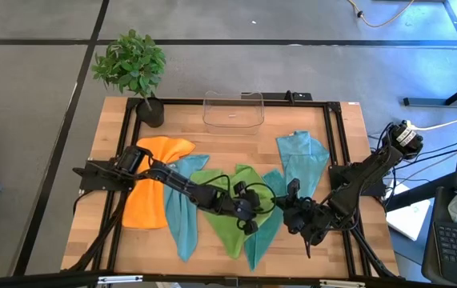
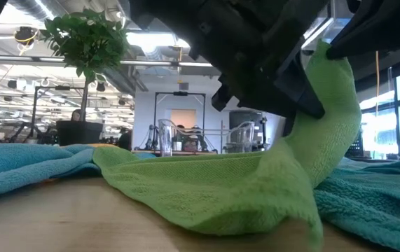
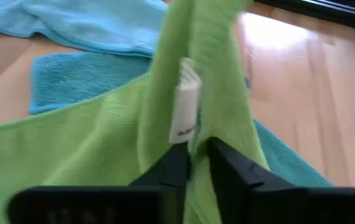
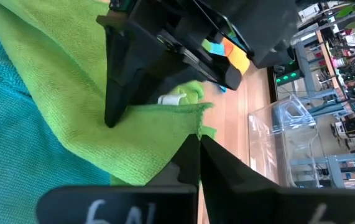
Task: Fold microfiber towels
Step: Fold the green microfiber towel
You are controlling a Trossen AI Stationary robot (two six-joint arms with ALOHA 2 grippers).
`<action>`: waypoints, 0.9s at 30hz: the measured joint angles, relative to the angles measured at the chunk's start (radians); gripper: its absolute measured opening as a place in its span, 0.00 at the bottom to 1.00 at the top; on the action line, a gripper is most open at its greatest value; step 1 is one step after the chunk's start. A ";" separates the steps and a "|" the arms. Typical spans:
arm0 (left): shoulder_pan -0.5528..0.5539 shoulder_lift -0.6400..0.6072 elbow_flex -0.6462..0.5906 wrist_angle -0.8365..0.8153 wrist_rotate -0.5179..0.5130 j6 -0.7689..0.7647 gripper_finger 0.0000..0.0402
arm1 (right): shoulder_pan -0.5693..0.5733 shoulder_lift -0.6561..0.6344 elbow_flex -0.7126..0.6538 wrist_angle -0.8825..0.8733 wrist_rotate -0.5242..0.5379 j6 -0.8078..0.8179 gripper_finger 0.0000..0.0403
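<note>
A lime green towel lies at the table's middle near side, with one part pulled up into a peak. My left gripper and my right gripper meet over it, both shut on it. An orange towel lies to the left. Teal towels lie beside it, at the right far side and under the green one. My left gripper pinches a raised fold of the green towel between its two fingers, right by the white label. The fold stands up as a ridge, and the rest of the towel lies on the table. My right gripper pinches the green towel's hemmed edge between its fingertips, close to my left gripper's fingers. That part is lifted off the table, and the cloth below it slopes down to the tabletop.
A clear plastic bin stands at the far edge's middle. A potted plant stands at the far left corner. Bare wood shows near the bin and along the near edge.
</note>
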 joint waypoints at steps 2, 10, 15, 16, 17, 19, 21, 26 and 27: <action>-0.004 -0.003 0.000 -0.002 0.026 -0.001 0.03 | 0.000 0.000 0.000 -0.003 0.000 0.000 0.02; -0.022 -0.024 0.002 -0.017 0.046 -0.027 0.00 | 0.000 0.000 0.000 -0.055 0.000 0.027 0.03; -0.026 -0.055 0.002 -0.037 0.062 -0.042 0.00 | 0.000 0.000 0.000 -0.098 -0.028 0.049 0.02; -0.025 -0.061 0.002 -0.043 0.069 -0.045 0.00 | 0.000 0.000 0.000 -0.099 -0.045 0.049 0.03; -0.023 -0.064 0.002 -0.034 0.082 -0.048 0.00 | -0.001 0.000 0.000 -0.100 -0.069 0.049 0.04; -0.021 -0.077 0.002 -0.055 0.098 -0.052 0.00 | 0.000 0.000 0.000 -0.102 -0.100 0.049 0.07; -0.018 -0.085 0.001 -0.051 0.113 -0.060 0.00 | 0.000 0.000 0.000 -0.102 -0.102 0.049 0.12; -0.008 -0.086 0.002 -0.059 0.150 -0.076 0.00 | 0.000 0.000 0.000 -0.095 -0.121 0.048 0.24; -0.008 -0.087 0.002 -0.059 0.150 -0.077 0.00 | 0.000 0.000 0.000 -0.091 -0.121 0.048 0.27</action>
